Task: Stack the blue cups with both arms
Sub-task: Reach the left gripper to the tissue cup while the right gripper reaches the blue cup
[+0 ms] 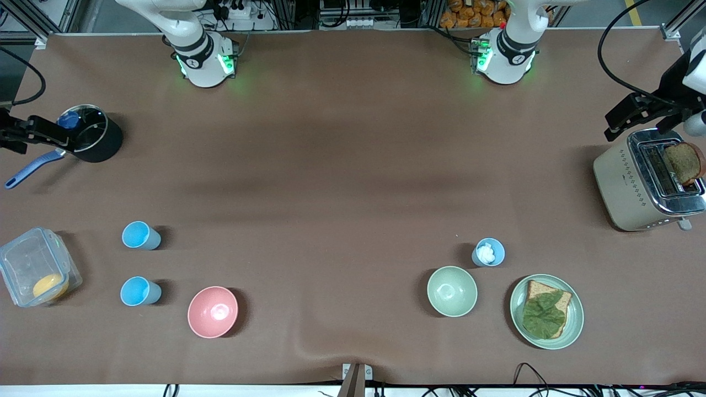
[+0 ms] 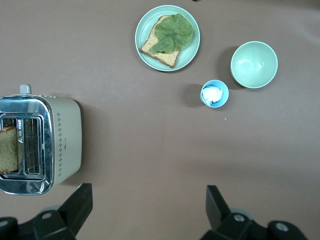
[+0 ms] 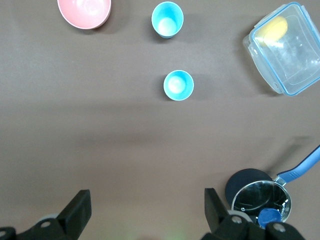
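While both arms wait raised at the two ends of the brown worktop (image 1: pixel 353 165), three light-blue plastic tumblers stand upright on it. Two empty blue cups sit toward the right arm's end: one (image 1: pixel 140 236) farther from the front camera, the other (image 1: pixel 140 291) nearer, just beside the pink plastic bowl (image 1: pixel 213 311), which is empty. Near that end's front corner, a clear lidded plastic box with blue clips (image 1: pixel 37 274) holds a yellow-orange piece of food (image 1: pixel 47 285). Farther up that edge, a black saucepan with a blue handle (image 1: pixel 91 138) has a glass lid with a blue knob on it.

Toward the left arm's end, the third blue cup (image 1: pixel 488 252) holds something white and crumpled (image 1: pixel 486 253); it stands just beside the empty pale green bowl (image 1: pixel 452 291). A pale green plate (image 1: pixel 546 311) carries a bread slice topped with a green leaf (image 1: pixel 545 314). A cream and chrome toaster (image 1: pixel 645 184) has brown toast (image 1: pixel 684 162) in a slot.

Right end effector (image 3: pixel 145 210) hangs open over bare worktop beside the saucepan, well apart from the two empty cups. Left end effector (image 2: pixel 150 210) hangs open beside the toaster, well apart from the filled cup.
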You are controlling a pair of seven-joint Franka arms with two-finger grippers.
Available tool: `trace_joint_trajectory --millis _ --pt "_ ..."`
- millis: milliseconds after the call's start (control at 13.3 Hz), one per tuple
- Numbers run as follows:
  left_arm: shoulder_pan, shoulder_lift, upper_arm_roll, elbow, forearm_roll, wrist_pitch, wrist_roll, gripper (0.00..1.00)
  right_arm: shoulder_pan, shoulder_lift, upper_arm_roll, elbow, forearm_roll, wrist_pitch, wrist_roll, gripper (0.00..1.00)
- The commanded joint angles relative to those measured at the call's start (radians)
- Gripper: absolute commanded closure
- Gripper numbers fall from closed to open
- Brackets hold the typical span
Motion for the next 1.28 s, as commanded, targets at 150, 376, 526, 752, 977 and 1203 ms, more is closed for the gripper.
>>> trace_joint_trajectory --millis 150,376,526,752,977,1203 --pt "0.001 0.057 0.007 0.031 -0.03 -0.037 0.026 0.0 -0.004 -0.06 0.002 -0.073 -0.001 0.015 0.002 0.0" --pt "-0.004 0.152 0.002 0.03 -0.035 -0.011 0.032 0.0 0.004 -0.04 0.004 -0.041 -0.011 0.014 0.002 0.0" --pt "-0.015 0.226 -0.003 0.022 -0.076 0.079 0.06 0.0 0.005 0.005 0.005 -0.033 -0.003 0.015 -0.002 0.0" --pt "-0.027 0.349 -0.007 0.007 -0.066 0.205 0.057 0.0 0.005 0.058 0.005 -0.033 -0.02 0.015 -0.007 0.0" --pt "-0.021 0.446 -0.007 0.003 -0.064 0.275 0.06 0.0 -0.021 0.149 -0.001 -0.038 -0.078 0.015 0.002 0.0" --pt "-0.024 0.516 -0.007 0.017 -0.073 0.312 0.055 0.0 -0.142 0.319 -0.002 -0.024 -0.086 0.093 0.004 0.0"
